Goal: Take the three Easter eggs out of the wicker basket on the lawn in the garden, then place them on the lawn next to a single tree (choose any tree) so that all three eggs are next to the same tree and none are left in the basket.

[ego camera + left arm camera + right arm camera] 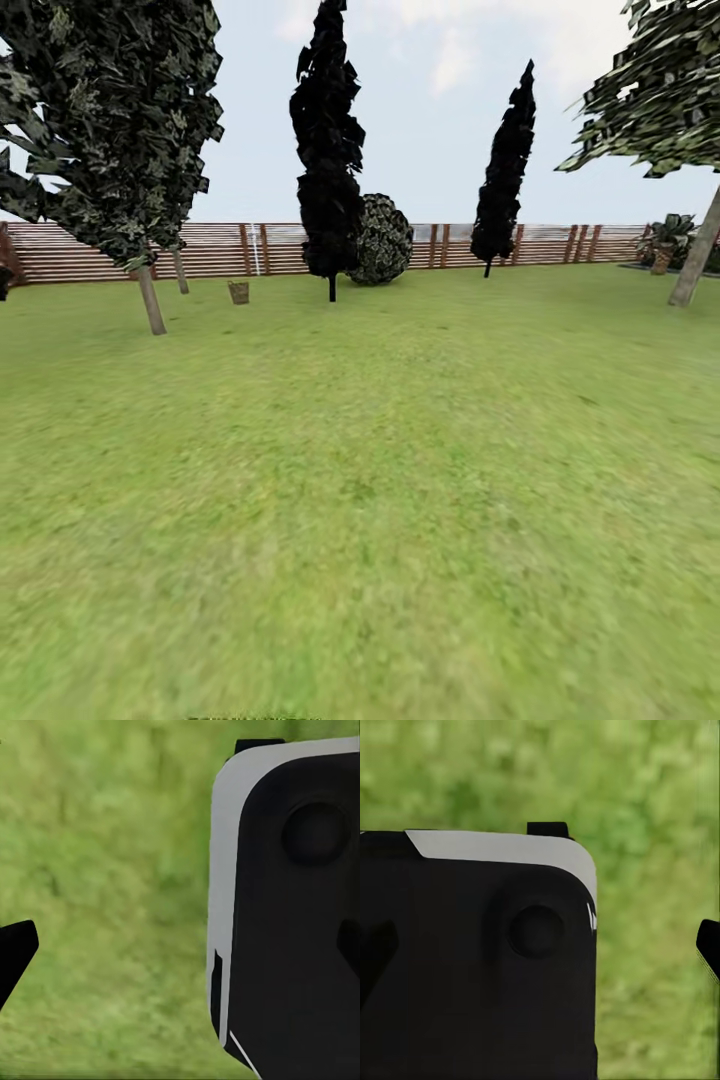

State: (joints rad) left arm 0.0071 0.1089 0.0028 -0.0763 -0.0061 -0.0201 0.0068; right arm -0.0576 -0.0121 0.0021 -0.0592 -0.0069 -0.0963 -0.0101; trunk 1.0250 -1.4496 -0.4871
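Head view: wicker basket (238, 291) far off on lawn (400, 480), near grey-trunk tree (150, 298). Eggs too small to see. Can't tell either pincer's state. Long drive; you could clip tree or tip basket.

1. Two tall, narrow, near-black cypress-like trees (327, 150) stand before the far boundary, well apart.
2. A round, dark green mottled bush (384, 240) sits just beside the left one.
3. A potted leafy plant (664, 243) stands far right.
4. A pale, cloudy sky (430, 100) spreads above.
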